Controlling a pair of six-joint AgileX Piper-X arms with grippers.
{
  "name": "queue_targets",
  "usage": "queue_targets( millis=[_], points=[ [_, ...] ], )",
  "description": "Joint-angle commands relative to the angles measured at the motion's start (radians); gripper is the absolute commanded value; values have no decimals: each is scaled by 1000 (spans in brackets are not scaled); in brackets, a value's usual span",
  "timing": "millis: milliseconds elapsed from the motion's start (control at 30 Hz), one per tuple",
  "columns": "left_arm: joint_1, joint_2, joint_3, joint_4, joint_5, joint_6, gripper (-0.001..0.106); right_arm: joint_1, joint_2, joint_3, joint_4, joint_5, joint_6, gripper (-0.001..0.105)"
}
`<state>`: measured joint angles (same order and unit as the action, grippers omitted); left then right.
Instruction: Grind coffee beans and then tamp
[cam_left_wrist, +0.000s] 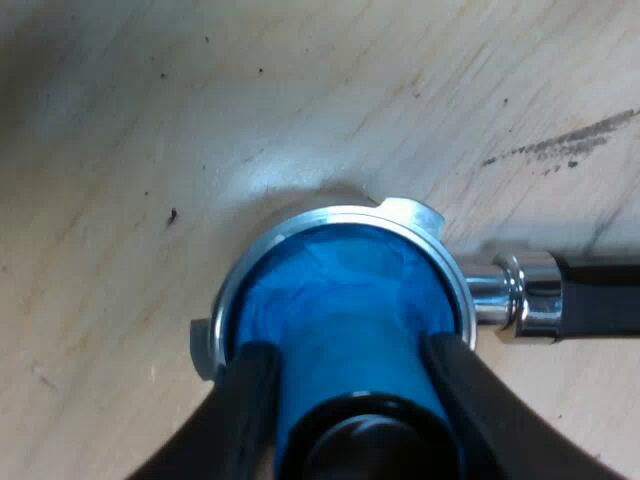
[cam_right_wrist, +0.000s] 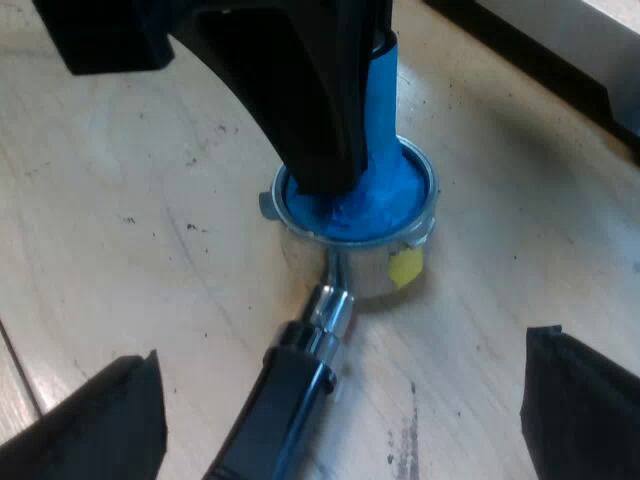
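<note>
One blue tamper (cam_left_wrist: 330, 280) is standing in the basket (cam_right_wrist: 360, 278) of one metal holder (cam_left_wrist: 340, 212), filling it to the rim and hiding whatever is lying beneath. The holder is resting on the wooden table (cam_left_wrist: 150, 120), its dark handle (cam_left_wrist: 600, 300) reaching out sideways. The left gripper (cam_left_wrist: 348, 350) is clasping the tamper's stem, one black finger on each side. The right gripper (cam_right_wrist: 340, 343) is hanging over the handle, fingers spread wide and grasping nothing. One yellow mark (cam_right_wrist: 405, 266) is showing on the basket's outer wall.
</note>
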<state>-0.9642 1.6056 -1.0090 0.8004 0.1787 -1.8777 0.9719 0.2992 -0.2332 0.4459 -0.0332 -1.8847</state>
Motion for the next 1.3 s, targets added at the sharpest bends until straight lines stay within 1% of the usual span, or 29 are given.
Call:
queue_targets(
  millis=[33, 333, 400, 733, 1033, 1200, 1300],
  points=[
    [-4, 13, 46, 18, -11, -9, 0, 1, -7, -1, -3, -10, 4, 74],
    [-4, 13, 105, 4, -18, -7, 0, 1, -7, -1, -3, -10, 4, 74],
    [-4, 13, 107, 3, -27, -7, 0, 1, -7, -1, -3, -10, 4, 74],
    [-7, 13, 103, -8, -25, -7, 0, 1, -7, -1, -7, -10, 4, 74],
    [-7, -7, 8, 10, -24, -7, 0, 1, -7, -1, -32, -10, 4, 74],
    [-7, -50, -46, 27, -24, -7, 0, 1, -7, -1, -106, -10, 4, 74],
    [-7, -84, -63, 47, -27, -7, 0, 1, -7, -1, -140, -10, 4, 74]
  ],
)
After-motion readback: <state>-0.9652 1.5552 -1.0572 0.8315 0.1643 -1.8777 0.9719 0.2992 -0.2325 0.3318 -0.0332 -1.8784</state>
